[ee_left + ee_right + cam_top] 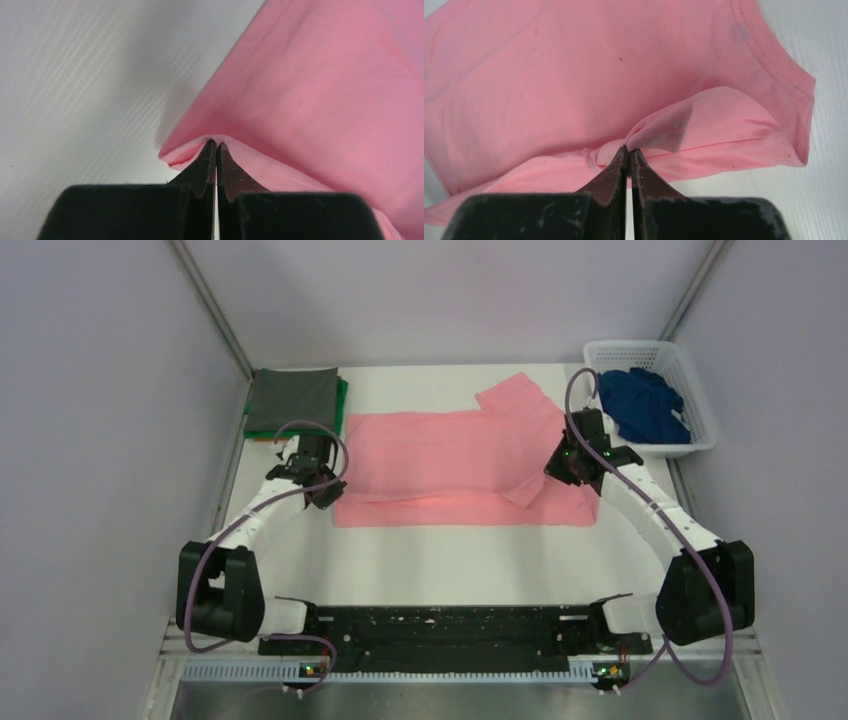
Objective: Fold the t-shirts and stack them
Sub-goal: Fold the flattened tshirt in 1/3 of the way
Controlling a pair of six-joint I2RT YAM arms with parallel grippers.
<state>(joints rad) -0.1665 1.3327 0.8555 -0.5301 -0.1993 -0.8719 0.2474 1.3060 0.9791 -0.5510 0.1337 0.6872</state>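
The salmon-pink t-shirt [450, 465] lies spread across the middle of the white table, its near edge folded over. My left gripper [330, 485] is shut on the shirt's left near corner [200, 147]. My right gripper [560, 468] is shut on a bunched bit of the shirt [644, 137] near the right sleeve [784, 100]. A grey t-shirt [292, 398] lies folded on a green one [342, 405] at the back left, with an orange edge [262, 436] under them. The dark blue t-shirt [645, 402] lies crumpled in the basket.
A white plastic lattice basket [700, 390] stands at the back right corner. Grey walls close in the table on the left, right and back. A black base bar [440, 625] runs along the near edge between the arm bases.
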